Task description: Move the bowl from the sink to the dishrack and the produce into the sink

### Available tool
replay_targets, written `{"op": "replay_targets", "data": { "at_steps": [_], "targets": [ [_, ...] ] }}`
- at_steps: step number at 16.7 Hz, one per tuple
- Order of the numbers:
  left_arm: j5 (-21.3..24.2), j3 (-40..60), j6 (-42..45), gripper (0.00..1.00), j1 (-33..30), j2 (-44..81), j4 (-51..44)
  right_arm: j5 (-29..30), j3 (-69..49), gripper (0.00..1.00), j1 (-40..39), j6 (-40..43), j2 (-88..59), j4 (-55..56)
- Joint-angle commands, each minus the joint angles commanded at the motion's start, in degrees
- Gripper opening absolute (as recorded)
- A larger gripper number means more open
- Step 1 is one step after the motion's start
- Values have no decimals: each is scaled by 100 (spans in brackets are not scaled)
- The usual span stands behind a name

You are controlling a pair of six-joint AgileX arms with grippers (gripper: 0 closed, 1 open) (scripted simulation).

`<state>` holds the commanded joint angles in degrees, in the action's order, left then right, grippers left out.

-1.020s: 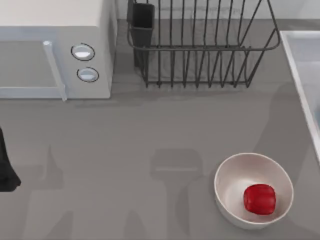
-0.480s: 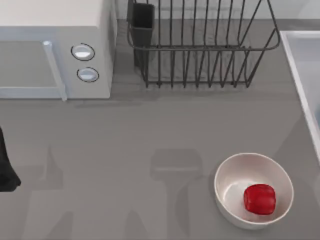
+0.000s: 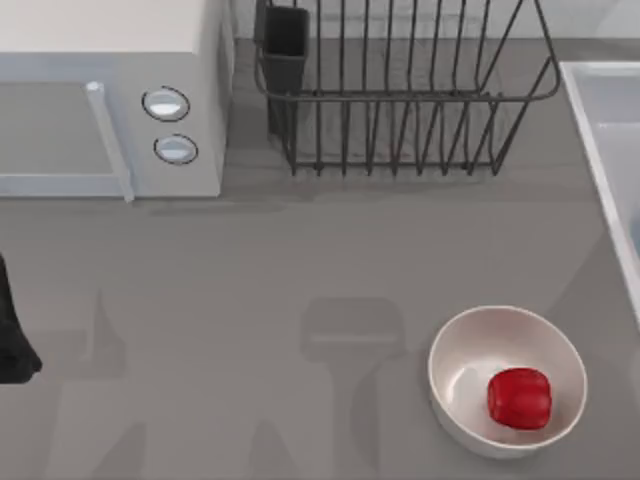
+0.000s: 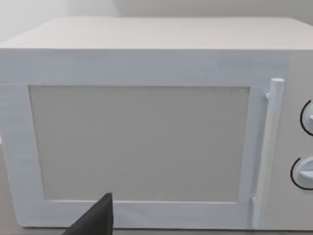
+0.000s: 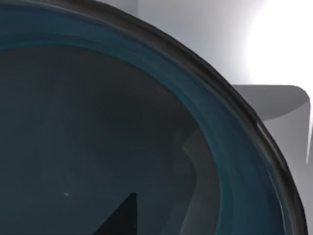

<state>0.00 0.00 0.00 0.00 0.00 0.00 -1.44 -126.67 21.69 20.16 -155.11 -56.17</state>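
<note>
The teal-blue bowl [image 5: 234, 161] looms close in the right wrist view, with the white sink [image 5: 195, 29] behind it. One dark fingertip [image 5: 122, 218] of my right gripper hangs over the bowl's inside; I cannot tell whether it touches. In the top view the sink's rim [image 3: 600, 130] runs along the right edge. The dark wire dishrack [image 3: 400, 100] stands at the back centre and holds nothing. The red produce [image 3: 519, 398] lies in a white bowl [image 3: 460, 350] at the front right. My left arm [image 3: 10, 335] is parked at the left edge.
A white microwave [image 3: 100, 60] with two knobs fills the back left; the left wrist view faces its door [image 4: 146, 142], with one dark fingertip [image 4: 98, 220] low in front. Bare grey counter lies between the microwave, the rack and the white bowl.
The shadow on the counter beside the sink has drawn back toward the right. Nothing on the counter has moved.
</note>
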Motion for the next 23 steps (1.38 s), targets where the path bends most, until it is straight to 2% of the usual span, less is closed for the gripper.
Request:
{"op": "replay_targets", "data": {
  "at_steps": [9, 19, 23],
  "targets": [
    [0, 0, 0, 100, 0, 0, 0, 0, 0, 2, 0, 0, 0, 0],
    [0, 0, 0, 100, 0, 0, 0, -5, 18, 0, -15, -3, 45, -5],
    [0, 0, 0, 100, 0, 0, 0, -37, 337, 0, 227, 240, 631, -341]
  ]
}}
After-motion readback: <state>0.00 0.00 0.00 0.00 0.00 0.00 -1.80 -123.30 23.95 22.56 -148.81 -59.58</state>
